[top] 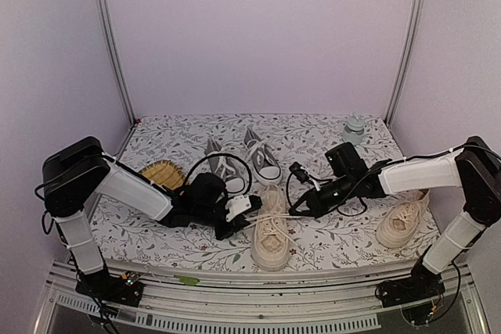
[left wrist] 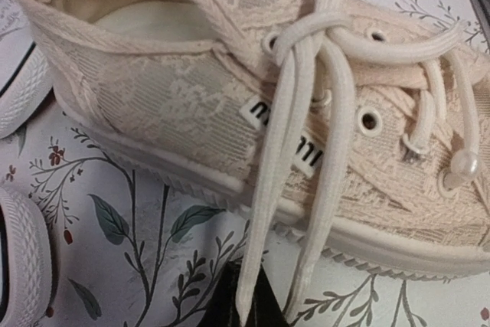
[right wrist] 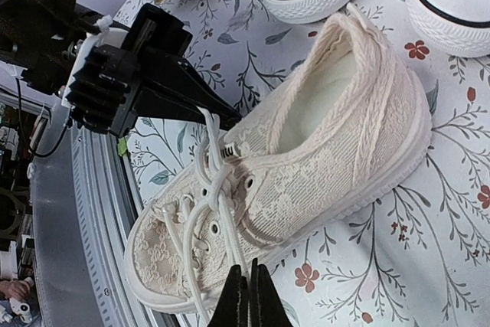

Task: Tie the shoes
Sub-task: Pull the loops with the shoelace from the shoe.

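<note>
Top external view shows the cream sneaker point(top: 272, 238) at the desk's point(top: 337, 244) front centre, toe pointing at the near edge, squarely between both arms, with the left fingers point(right wrist: 184, 93) clamped on its lace point(right wrist: 205, 139) and the right fingers point(right wrist: 239, 300) pressed together beside the opposite flank.

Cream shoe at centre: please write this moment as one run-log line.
cream shoe: bow being pulled tight | left gripper: shut on laces | right gripper: shut, hold unclear
</note>
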Controlling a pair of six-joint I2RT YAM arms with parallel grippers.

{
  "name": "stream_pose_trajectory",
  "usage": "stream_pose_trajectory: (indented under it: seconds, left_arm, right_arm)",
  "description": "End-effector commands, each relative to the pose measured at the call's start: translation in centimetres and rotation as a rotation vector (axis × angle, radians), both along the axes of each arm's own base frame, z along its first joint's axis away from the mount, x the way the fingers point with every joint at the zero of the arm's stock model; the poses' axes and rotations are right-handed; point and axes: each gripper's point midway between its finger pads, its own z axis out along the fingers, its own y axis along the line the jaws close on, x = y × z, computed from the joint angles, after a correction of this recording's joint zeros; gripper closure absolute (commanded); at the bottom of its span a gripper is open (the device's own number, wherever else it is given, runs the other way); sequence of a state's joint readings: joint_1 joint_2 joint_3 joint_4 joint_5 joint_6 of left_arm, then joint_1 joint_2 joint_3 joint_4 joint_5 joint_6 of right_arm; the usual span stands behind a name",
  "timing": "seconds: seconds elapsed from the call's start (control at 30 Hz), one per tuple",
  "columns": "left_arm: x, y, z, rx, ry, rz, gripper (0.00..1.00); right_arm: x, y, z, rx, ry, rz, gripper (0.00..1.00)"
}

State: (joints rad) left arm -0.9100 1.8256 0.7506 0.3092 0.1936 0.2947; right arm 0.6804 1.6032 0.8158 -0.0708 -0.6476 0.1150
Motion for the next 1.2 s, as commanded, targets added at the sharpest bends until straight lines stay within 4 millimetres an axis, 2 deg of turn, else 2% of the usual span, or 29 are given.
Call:
stream_pose_trajectory:
  seconds: [0.0,0.2,0.4,0.57,0.77,0.93,1.0,1.07,1.1,1.17]
  left_arm:
    - [0.8,1.1,-0.4,0.03,-0.003,0.039,1.0]
    - [0.9,1.9,-0.9,0.043,0.007,0.056,1.0]
    - [1.0,1.9,-1.5,0.051,0.024,0.062,1.0]
    - [1.0,2.1,-1.9,0.056,0.034,0.069,1.0]
    - [0.7,2.2,-2.5,0.061,0.055,0.064,1.0]
    - [0.5,1.8,-2.1,0.04,0.063,0.047,1.0]
    - [0.5,1.2,-1.4,0.018,0.062,0.031,1.0]
    - [0.4,0.5,0.1,-0.029,0.044,0.007,1.0]
    - [0.5,0.3,1.0,-0.053,0.024,0.005,0.93]
    - [0.5,0.2,2.5,-0.092,-0.013,0.009,0.66]
  right_arm:
    - [-0.2,-1.6,-0.9,-0.051,0.012,-0.041,0.99]
    - [-0.6,-3.2,-2.5,-0.086,0.043,-0.077,0.99]
    - [-0.4,-3.2,-3.7,-0.087,0.061,-0.092,0.99]
    - [0.2,-4.0,-5.6,-0.104,0.1,-0.133,0.99]
    - [-0.1,-4.2,-8.0,-0.121,0.158,-0.143,0.99]
    - [0.4,-3.9,-8.0,-0.119,0.152,-0.146,0.99]
    - [0.9,-3.6,-7.5,-0.117,0.139,-0.136,0.99]
    - [1.3,-3.1,-6.4,-0.098,0.114,-0.12,0.99]
    - [1.4,-2.9,-5.6,-0.082,0.091,-0.111,0.98]
    - [1.8,-2.7,-3.7,-0.053,0.042,-0.106,0.86]
